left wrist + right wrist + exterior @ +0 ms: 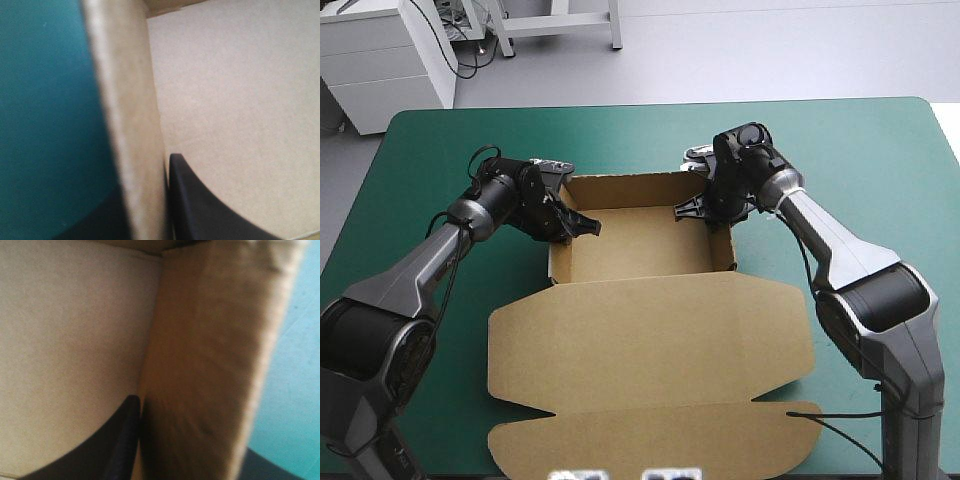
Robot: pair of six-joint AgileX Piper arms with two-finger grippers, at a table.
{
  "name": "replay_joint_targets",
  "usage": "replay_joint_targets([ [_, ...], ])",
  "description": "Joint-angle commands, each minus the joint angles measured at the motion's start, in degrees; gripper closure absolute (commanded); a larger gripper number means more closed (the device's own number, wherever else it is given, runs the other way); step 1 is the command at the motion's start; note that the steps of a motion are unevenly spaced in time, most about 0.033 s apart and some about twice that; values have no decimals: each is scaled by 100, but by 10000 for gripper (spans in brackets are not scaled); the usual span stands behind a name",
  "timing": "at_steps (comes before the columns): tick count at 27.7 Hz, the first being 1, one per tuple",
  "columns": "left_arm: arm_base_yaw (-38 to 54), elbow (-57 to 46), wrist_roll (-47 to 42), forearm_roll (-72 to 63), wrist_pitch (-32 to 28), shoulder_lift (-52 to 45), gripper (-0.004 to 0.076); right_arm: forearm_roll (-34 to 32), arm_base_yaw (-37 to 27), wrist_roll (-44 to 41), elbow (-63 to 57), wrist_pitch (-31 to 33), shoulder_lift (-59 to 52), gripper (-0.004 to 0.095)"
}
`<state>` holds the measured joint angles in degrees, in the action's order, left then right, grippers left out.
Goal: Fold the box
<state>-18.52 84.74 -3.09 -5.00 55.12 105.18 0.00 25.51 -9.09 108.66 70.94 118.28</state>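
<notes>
The brown box (640, 300) sits mid-surface (850, 150), with its tray (638, 250) toward 12 o'clock and empty, and its lid (650, 350) flat toward 6. The left gripper (570, 225) straddles the 9 o'clock wall and the right gripper (705, 208) the 3 o'clock wall, each slightly open around the board. I'd squeeze both walls evenly, keeping them upright.

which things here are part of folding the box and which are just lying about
In the job: the box, tray open and lid flat; left claw and right claw, each slightly open around a side wall.
Not in the job: the teal-green table cover beneath.
</notes>
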Motion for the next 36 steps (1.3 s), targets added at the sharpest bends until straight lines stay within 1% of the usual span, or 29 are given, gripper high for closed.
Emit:
replay_joint_targets([
  [1,-71,89,509,-48,19,-222,451,-273,79,102,231,56,-280,435],
  [2,-71,89,509,-62,31,-222,407,-343,79,102,260,56,-303,423],
  [3,-71,121,509,-75,18,-222,312,-563,79,102,349,56,-331,410],
  [4,-71,165,509,-110,39,-222,265,-675,79,102,395,56,-331,410],
  [6,-71,319,509,-121,113,-233,205,-866,79,102,513,56,-382,410],
  [8,-71,544,509,-121,269,-233,192,-930,79,102,644,56,-432,409],
  [11,-71,995,509,-85,597,-233,192,-944,79,102,831,56,-530,409],
  [16,-71,2122,518,-76,1698,-233,197,-956,79,168,1146,56,-780,409],
  [17,-71,2323,500,-97,1898,-233,209,-968,79,168,1180,56,-835,409],
  [18,-71,2410,459,-95,1883,-269,224,-968,79,168,1182,56,-887,409],
  [20,-71,2479,309,-128,1883,-501,289,-917,79,118,1182,56,-1005,409],
  [21,-71,2479,309,-111,1883,-649,334,-840,79,120,1182,56,-1061,409],
  [23,-71,2479,418,-58,1883,-995,456,-775,79,120,1182,56,-1109,409],
  [25,-71,2479,407,-59,1883,-1344,589,-750,79,120,1171,56,-1123,413],
  [27,-71,2479,418,-59,1883,-1743,734,-573,79,120,1147,56,-1123,428],
  [29,-71,2479,435,-22,1883,-2087,730,-504,79,120,1050,56,-1113,442],
  [32,-71,2444,435,-23,1883,-2556,731,-575,66,120,786,56,-1101,454],
  [34,-71,2289,435,-23,1883,-2866,731,-536,19,120,507,56,-1101,454],
  [36,-71,1909,580,-23,1883,-3212,731,-500,-25,120,201,56,-1101,456],
])
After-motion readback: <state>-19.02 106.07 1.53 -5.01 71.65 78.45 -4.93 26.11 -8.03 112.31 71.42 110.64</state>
